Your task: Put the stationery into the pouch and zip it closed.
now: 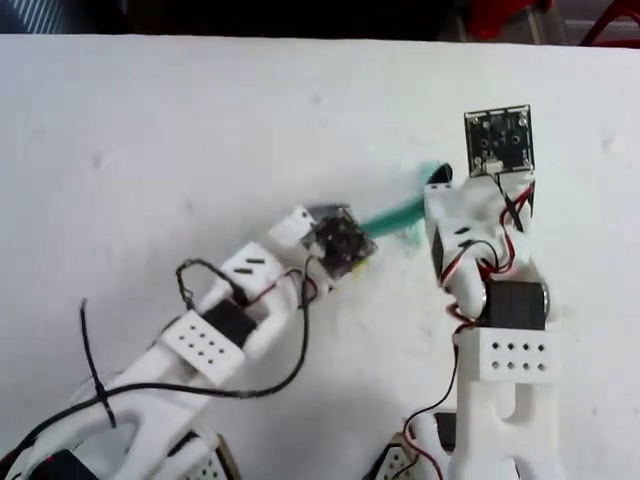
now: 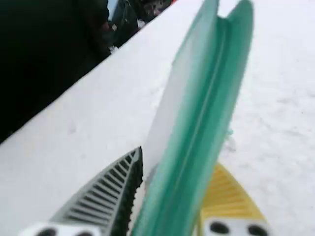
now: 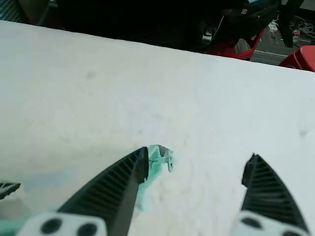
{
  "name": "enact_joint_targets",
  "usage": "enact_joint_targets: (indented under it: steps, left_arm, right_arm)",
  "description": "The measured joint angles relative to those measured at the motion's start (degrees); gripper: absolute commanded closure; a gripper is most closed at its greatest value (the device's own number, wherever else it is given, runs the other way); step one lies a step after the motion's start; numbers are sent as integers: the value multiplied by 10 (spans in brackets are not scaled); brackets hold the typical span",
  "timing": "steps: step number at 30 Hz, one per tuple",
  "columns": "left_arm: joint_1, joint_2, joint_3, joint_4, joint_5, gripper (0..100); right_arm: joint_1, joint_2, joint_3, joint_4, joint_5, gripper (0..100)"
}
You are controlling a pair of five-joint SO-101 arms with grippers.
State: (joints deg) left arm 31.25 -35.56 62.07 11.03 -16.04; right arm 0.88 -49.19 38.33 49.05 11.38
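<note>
Gripped pouch (image 2: 206,98) edge w/ left gripper (image 2: 178,162); had right gripper (image 3: 198,155) spread wide, zip pull (image 3: 165,158) just beside one finger. Needed imo: centre on pull, pinch, drag straight, left anchoring.

left pincer (image 2: 178,164) gripping green pouch (image 2: 209,108), white table (image 2: 290,113)

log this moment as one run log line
left tool: shut on green pouch | right tool: open, zip pull by one fingertip | step: zip pull not yet gripped
</note>
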Motion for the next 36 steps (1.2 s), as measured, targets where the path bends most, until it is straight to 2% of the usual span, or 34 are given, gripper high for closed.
enact_joint_targets:
  steps: [5, 8, 16, 19, 22, 23, 29, 32, 36]
  left_arm:
    - [6, 0, -118, 241, 31, 732]
    - [25, 0, -148, 344, 34, 729]
    - [43, 0, -166, 412, 34, 740]
    - [37, 0, -196, 437, 34, 835]
    - [-26, 0, -240, 455, 38, 992]
    - [-55, 0, -257, 462, 38, 972]
    - [-245, 0, -310, 583, 55, 977]
    - [-302, 0, -311, 636, 55, 977]
    - [-360, 0, -311, 662, 60, 977]
  right_arm:
    - [0, 0, 0, 1, 0, 701]
    - [-4, 0, 0, 22, 0, 701]
    - [-4, 0, 1, 92, 33, 704]
    - [12, 0, -11, 131, 33, 799]
    - [33, 0, -28, 155, 33, 958]
    - [44, 0, -31, 156, 33, 981]
    - [86, 21, -40, 161, 101, 981]
    - [116, 91, -73, 167, 105, 981]
    - [167, 229, -156, 191, 109, 981]
